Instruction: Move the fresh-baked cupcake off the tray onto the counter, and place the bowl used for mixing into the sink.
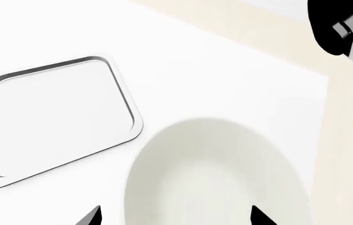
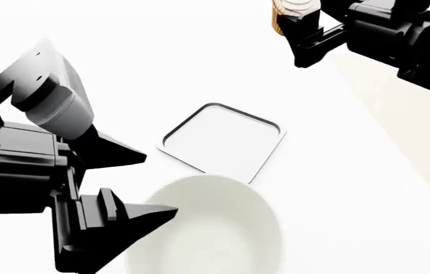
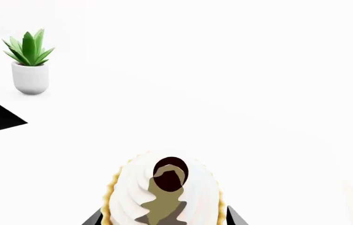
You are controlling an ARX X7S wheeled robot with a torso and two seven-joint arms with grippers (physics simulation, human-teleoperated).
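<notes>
Both containers empty: tray (image 2: pixel 222 141) and bowl (image 2: pixel 211 228) on worktop (image 2: pixel 161 68). Right gripper (image 3: pixel 163 218) jaws clamp cupcake (image 3: pixel 163 192). Left gripper (image 2: pixel 150 185) jaws apart at bowl rim.

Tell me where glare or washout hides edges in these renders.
Head view: the glossy white counter is blown out, shadowless; only the square silver-grey tray's dark rim marks it. Left wrist view: the large off-white bowl's rim looks soft against the white. Right wrist view: odd olive-brown patch on the white-frosted cupcake.

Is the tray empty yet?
Empty. The tray shows only bare metal in head and left wrist views; the cupcake sits between the right gripper fingers.
</notes>
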